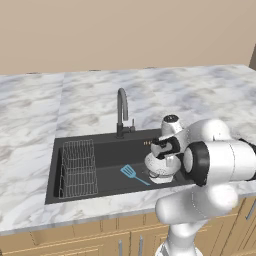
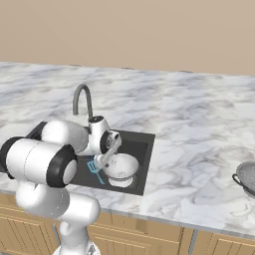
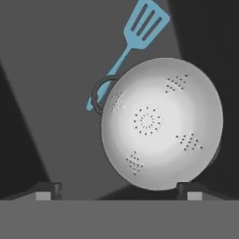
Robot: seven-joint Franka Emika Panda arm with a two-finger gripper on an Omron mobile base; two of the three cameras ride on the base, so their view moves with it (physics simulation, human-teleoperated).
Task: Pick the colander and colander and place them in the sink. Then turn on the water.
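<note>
Whitish colander (image 3: 161,123) sits upright, mouth up, in sink (image 1: 107,150) beside spatula (image 3: 133,44).

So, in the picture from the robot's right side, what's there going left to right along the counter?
Grey tap → blue spatula → white colander in the black sink → darker colander out on the counter at the far right.
</note>
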